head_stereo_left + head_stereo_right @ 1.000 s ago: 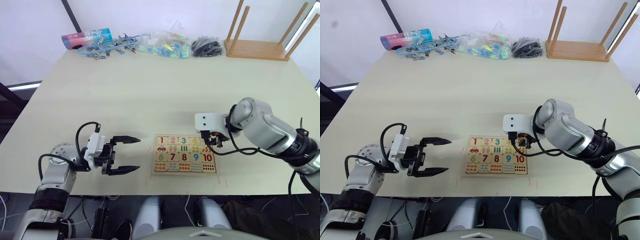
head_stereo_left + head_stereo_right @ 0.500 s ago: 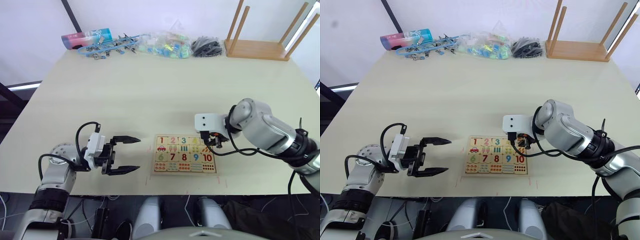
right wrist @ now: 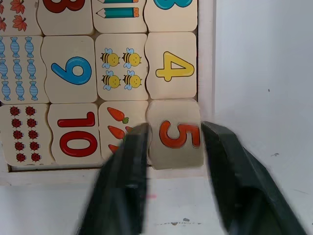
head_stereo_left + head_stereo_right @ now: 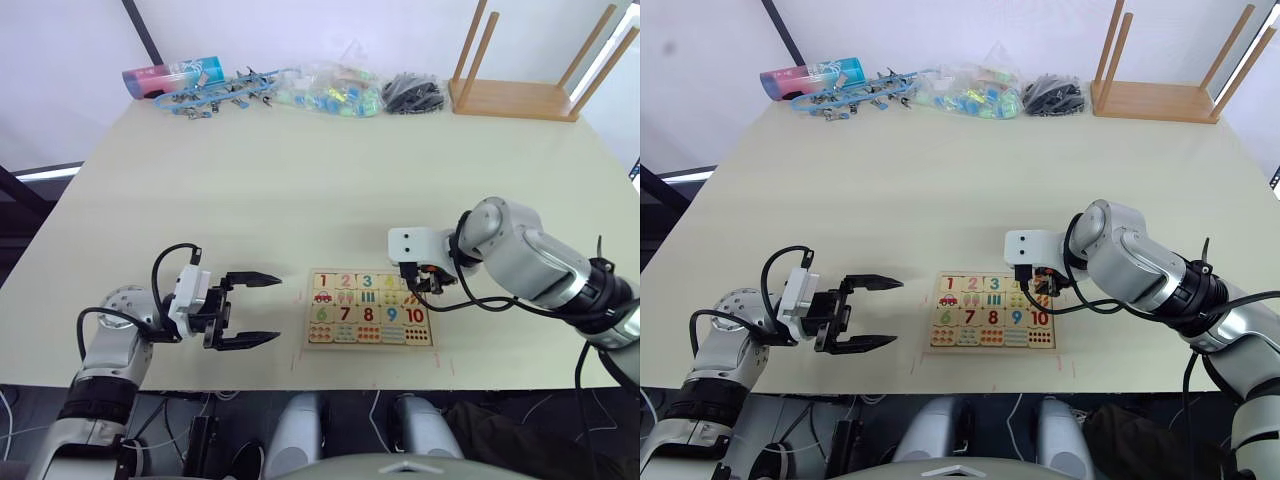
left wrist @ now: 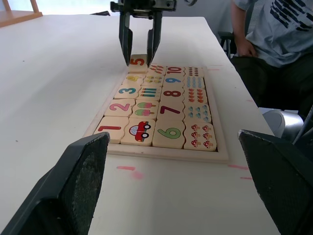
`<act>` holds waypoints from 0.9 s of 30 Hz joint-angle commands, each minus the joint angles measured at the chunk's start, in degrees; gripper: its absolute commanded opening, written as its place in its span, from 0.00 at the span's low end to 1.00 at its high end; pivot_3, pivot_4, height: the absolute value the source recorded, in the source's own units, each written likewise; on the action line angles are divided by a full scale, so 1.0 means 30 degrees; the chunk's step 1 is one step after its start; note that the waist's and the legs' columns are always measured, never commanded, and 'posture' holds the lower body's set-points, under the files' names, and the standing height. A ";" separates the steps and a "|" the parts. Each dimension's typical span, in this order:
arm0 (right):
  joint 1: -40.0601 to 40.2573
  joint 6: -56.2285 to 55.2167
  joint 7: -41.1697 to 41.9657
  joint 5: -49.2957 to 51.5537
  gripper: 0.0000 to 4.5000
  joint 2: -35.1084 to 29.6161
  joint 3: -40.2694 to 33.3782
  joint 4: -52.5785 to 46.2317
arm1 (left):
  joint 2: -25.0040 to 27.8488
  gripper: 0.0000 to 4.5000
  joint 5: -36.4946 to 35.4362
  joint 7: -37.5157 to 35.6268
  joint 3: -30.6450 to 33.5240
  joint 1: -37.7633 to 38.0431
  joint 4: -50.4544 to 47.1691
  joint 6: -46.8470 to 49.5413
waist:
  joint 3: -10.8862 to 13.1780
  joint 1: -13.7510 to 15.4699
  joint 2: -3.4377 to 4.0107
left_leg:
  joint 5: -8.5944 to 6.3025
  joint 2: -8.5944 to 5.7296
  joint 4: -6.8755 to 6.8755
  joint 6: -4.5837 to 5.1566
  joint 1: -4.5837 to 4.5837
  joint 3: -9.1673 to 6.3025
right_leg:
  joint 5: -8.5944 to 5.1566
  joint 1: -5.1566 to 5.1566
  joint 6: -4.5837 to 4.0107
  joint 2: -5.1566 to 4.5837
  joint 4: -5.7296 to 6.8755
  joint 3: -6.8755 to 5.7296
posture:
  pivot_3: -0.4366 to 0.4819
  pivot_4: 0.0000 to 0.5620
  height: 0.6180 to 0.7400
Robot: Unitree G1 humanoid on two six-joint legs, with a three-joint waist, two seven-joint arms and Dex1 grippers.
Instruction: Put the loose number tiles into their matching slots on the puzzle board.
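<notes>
Wooden tiles 1 point(image 5: 108, 129), 2 point(image 5: 119, 106), 3 point(image 5: 128, 89) and 4 point(image 3: 171, 65) sit flush in the number row of the puzzle board point(image 5: 161, 152). That leaves the 5 tile point(image 3: 177, 135), which lies between the fingers of the right gripper point(image 3: 177, 147) at the row's end slot. It appears to ride slightly up on the rim rather than fully seated, though the angle makes that hard to judge. The jaws are closed on either side of it, still gripping. Well off the board's other end, the left gripper point(image 4: 250, 308) hovers wide open and empty. Four of five look done.
</notes>
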 commanded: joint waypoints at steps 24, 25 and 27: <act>0.4186 -0.1774 -0.2004 0.3484 0.69 -0.0871 -0.7428 -0.1025 | 0.0252 1.00 -0.0110 -0.0554 0.0147 -0.0680 -0.0580 0.0338 | -0.0007 0.0061 -0.0012 | 0.0000 0.0000 -0.0002 0.0000 -0.0003 0.0001 | 0.0000 0.0002 0.0001 -0.0001 -0.0002 0.0003 | 0.48 0.27 0.98; 0.4499 -0.1926 -0.2210 0.3765 0.61 -0.0739 -0.7893 -0.1022 | 0.0267 1.00 -0.0113 -0.0554 0.0121 -0.0702 -0.0561 0.0332 | -0.0007 0.0059 -0.0011 | 0.0000 0.0000 -0.0002 0.0000 -0.0004 0.0001 | 0.0000 0.0002 0.0001 -0.0001 -0.0006 0.0002 | 0.48 0.27 0.98; 0.5187 -0.2371 -0.2542 0.4093 0.40 -0.0758 -0.8587 -0.1096 | 0.0284 1.00 -0.0121 -0.0554 0.0071 -0.0760 -0.0542 0.0339 | -0.0007 0.0051 -0.0012 | 0.0000 0.0000 -0.0002 0.0001 -0.0003 0.0005 | 0.0001 0.0002 0.0002 -0.0001 -0.0002 0.0007 | 0.48 0.27 0.98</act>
